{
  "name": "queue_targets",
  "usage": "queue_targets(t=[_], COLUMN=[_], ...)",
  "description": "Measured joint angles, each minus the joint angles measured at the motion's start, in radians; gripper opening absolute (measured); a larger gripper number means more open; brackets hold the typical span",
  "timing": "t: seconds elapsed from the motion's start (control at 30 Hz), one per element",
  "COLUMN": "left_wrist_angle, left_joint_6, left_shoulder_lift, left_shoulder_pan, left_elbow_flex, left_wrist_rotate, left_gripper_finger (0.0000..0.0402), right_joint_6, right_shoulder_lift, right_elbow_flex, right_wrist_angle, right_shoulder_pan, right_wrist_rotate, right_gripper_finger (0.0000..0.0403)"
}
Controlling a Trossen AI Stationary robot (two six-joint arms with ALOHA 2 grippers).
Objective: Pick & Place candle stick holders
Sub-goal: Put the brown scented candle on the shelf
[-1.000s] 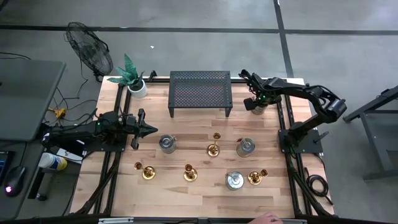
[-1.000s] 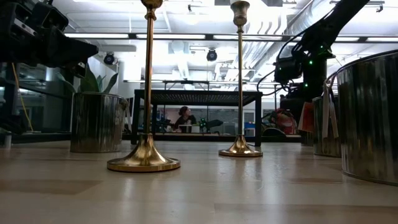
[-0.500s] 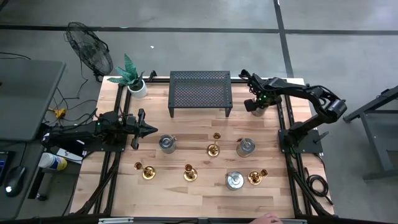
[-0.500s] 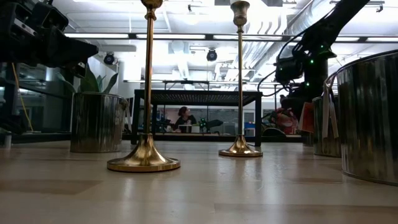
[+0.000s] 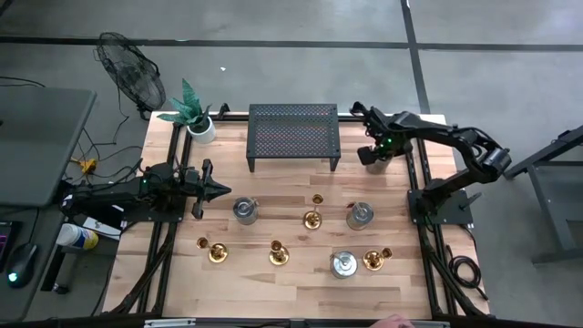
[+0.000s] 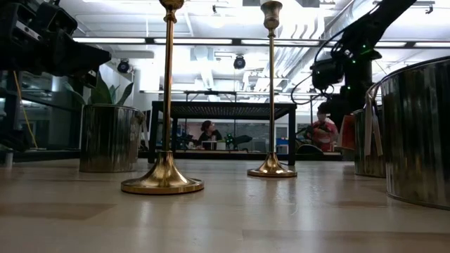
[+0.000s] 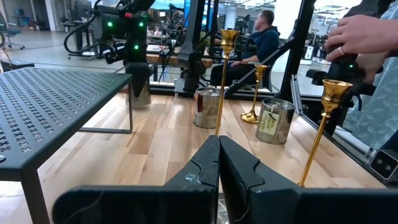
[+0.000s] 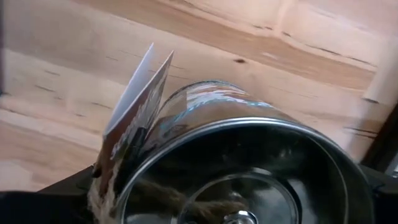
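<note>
Right pincer (image 5: pixel 375 155) over a metal tin (image 8: pixel 249 162) at the counter's (image 5: pixel 273 196) far right, grip unclear. Left pincer (image 7: pixel 219 163) clenched, empty, facing brass candle holders (image 7: pixel 227 81).

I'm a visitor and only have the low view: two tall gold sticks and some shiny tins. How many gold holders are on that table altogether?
Observer: From above, four candle stick holders stand on the table, all in its front half.
Operator: What is the dark arm on my right reaching for?
Observer: The right gripper is over a silver tin with a paper tag, next to a black mesh rack.
Operator: And the other arm?
Observer: The left gripper waits at the table's left side, jaws closed and empty.
</note>
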Motion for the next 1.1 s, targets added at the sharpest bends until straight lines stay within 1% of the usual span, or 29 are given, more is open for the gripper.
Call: queue_targets(t=[0.27,0.4,0.53,0.77,1.1], left_wrist_angle=[0.0,0.0,0.0,0.0,0.0], left_joint_6=[0.0,0.0,0.0,0.0,0.0], left_shoulder_lift=[0.0,0.0,0.0,0.0,0.0], left_shoulder_pan=[0.0,0.0,0.0,0.0,0.0], left_elbow_flex=[0.0,0.0,0.0,0.0,0.0], left_wrist_rotate=[0.0,0.0,0.0,0.0,0.0], left_gripper_finger=[0.0,0.0,0.0,0.0,0.0], right_joint_6=[-0.018,-0.033,-0.049,-0.129,-0.241], right_shoulder_lift=[0.0,0.0,0.0,0.0,0.0], right_elbow_flex=[0.051,0.096,0.169,0.323,0.52], right_wrist_angle=[-0.03,-0.079,-0.136,-0.233,-0.281], right_shoulder_pan=[0.001,0.01,0.015,0.022,0.053], right_wrist_rotate=[0.01,0.024,0.046,0.042,0.012], right_gripper_finger=[0.0353,0.0352,0.0351,0.0351,0.0351])
